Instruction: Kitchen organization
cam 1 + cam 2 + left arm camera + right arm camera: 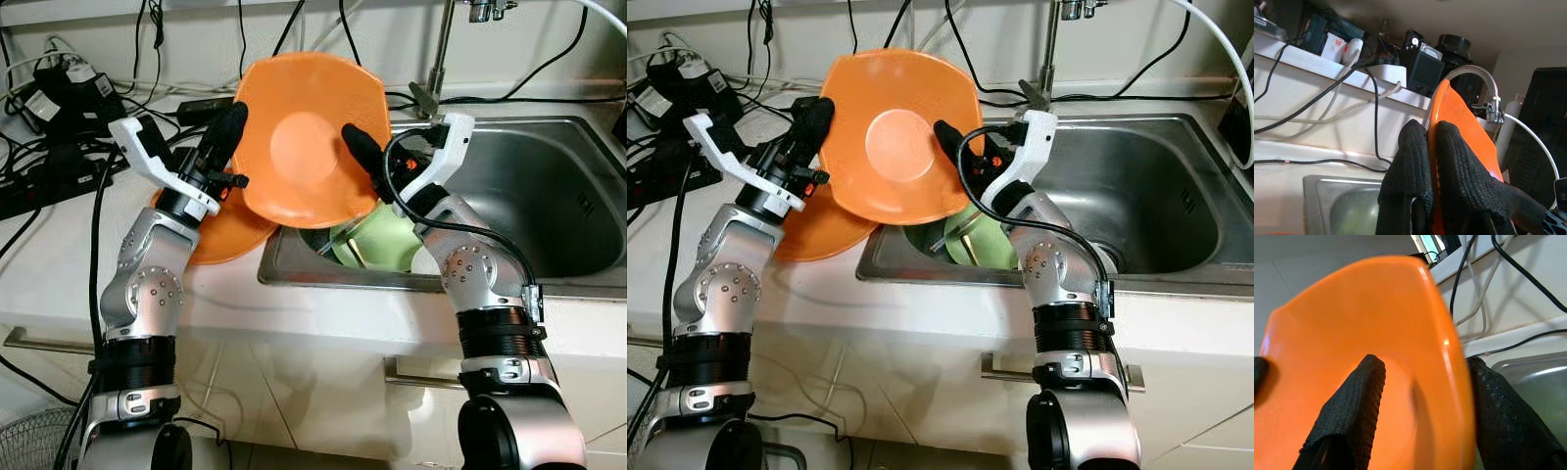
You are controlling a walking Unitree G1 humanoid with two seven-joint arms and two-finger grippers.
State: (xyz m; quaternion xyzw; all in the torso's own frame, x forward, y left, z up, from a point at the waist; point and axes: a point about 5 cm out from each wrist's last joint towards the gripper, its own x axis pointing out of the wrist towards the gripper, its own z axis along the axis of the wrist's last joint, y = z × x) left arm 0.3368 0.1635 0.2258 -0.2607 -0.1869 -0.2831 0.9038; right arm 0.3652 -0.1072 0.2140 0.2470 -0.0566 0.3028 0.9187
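**A:** Two grippers on one dish. Nearest first: the silver arms rise from the bottom corners of the head views. The left gripper (223,137) sits left of centre, the right gripper (364,157) just right of centre.

**B:** What's held?

**A:** An orange plate (312,142), centre of frame toward the top, lifted over the near left corner of the sink (549,186). It stands tilted up on edge, hollow face turned to the camera, back toward the wall. It is roughly round with soft corners, so no clear long axis; its width runs left to right between the two grippers.

**B:** Claw states?

**A:** Left wrist view: both black fingers (1410,166) pinched narrow on the plate's rim, one each side. Right wrist view: one finger (1352,406) lies on the hollow face, the other behind the rim, the claw open around it.

**B:** Beneath it?

**A:** A second orange plate (230,235) lies flat on the white counter (59,274), left of the sink, partly hidden by the raised one. A green bowl (387,240) lies in the sink's near left corner, under the plate's lower right edge.

**B:** Farther back?

**A:** A faucet stem (438,59) at upper right, black cables (59,127) and power strips across the upper left, against the wall.
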